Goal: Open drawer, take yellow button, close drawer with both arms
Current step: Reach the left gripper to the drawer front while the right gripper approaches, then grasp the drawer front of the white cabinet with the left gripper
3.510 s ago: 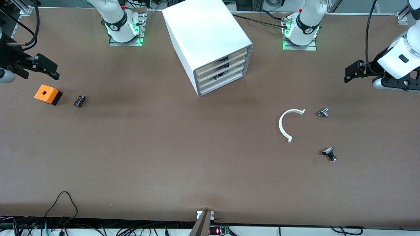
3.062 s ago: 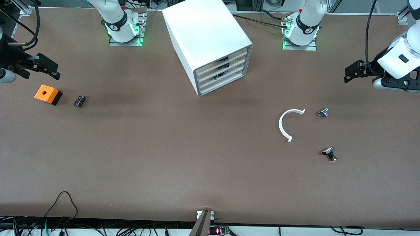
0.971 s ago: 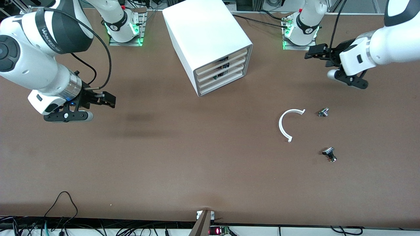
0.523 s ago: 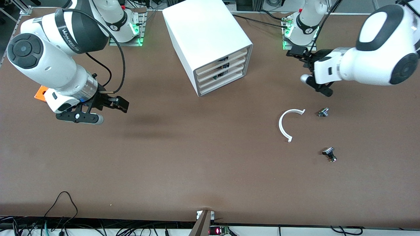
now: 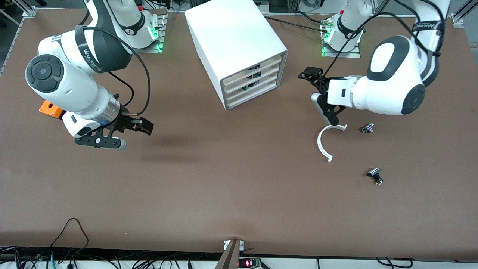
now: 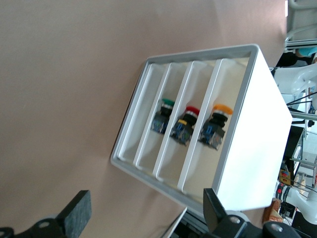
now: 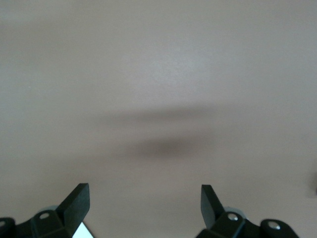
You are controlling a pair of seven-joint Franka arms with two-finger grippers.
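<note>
Both grippers have been advanced toward the cabinet (image 5: 239, 52). The left gripper (image 5: 312, 76) is spread, aimed at the drawer (image 6: 233, 124) holding the button (image 6: 216, 126); the right gripper (image 5: 143, 126) is spread over bare worktop (image 5: 224, 179).

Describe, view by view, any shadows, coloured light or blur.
Front view: soft dark shadow on the brown table near the right claw; green glow at both bases. Right wrist view: blurred double shadow. Left wrist view: big white box-shaped cabinet sharp, left claw soft.
</note>
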